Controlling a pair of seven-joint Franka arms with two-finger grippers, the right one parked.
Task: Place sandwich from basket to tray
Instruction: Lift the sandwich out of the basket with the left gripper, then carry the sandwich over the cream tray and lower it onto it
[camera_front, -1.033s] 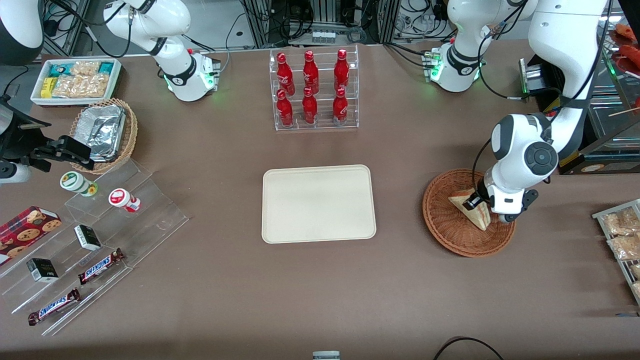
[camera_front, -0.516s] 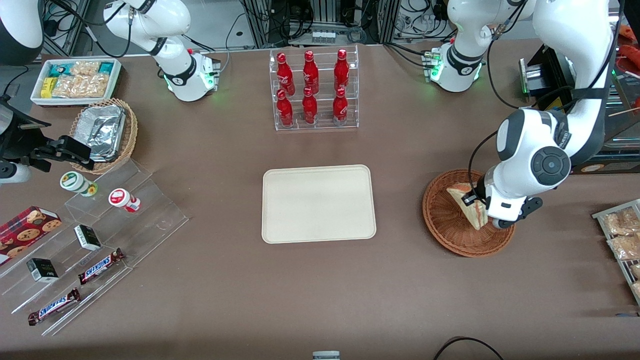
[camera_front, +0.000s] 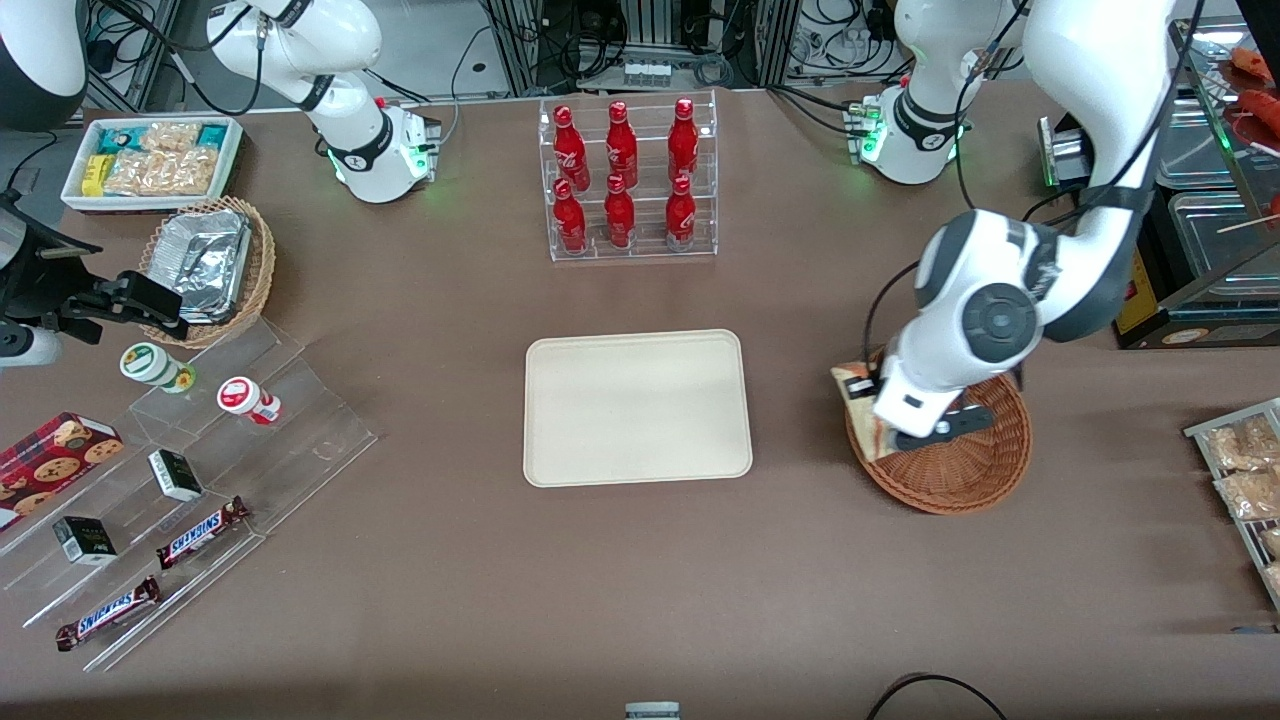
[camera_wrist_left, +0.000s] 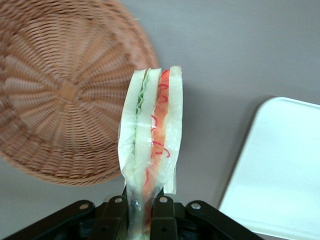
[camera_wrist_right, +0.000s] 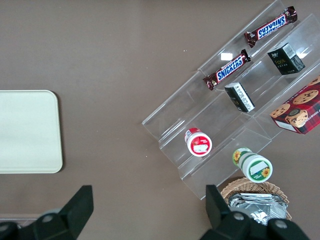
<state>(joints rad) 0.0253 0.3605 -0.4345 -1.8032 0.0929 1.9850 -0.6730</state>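
1. Table (camera_front: 420, 600): brown surface on which all items below are set.
2. Tray (camera_front: 637, 407): cream, rectangular, rounded corners, low rim; laid flat at mid-table, nothing on it. Also seen at (camera_wrist_left: 280, 170) and (camera_wrist_right: 27, 131).
3. Basket (camera_front: 960, 470): round, reddish-brown wicker; placed beside the tray toward the working arm's end of the table, apart from it. Its woven floor is shown bare in the wrist view (camera_wrist_left: 60, 95).
4. Bottle rack (camera_front: 630, 180): clear acrylic, stocked with six red bottles; sited farther from the front camera than the tray.
5. Gripper (camera_front: 868, 415): carried above the basket's rim on the side facing the tray; its black fingers (camera_wrist_left: 116, 210) are clamped on the lower end of the sandwich.
6. Sandwich (camera_wrist_left: 152, 140): triangular wedge in clear wrap, held on edge, green and red-orange filling showing between pale bread; lifted clear of the basket, above its rim on the tray side. Partly seen at (camera_front: 862, 405).
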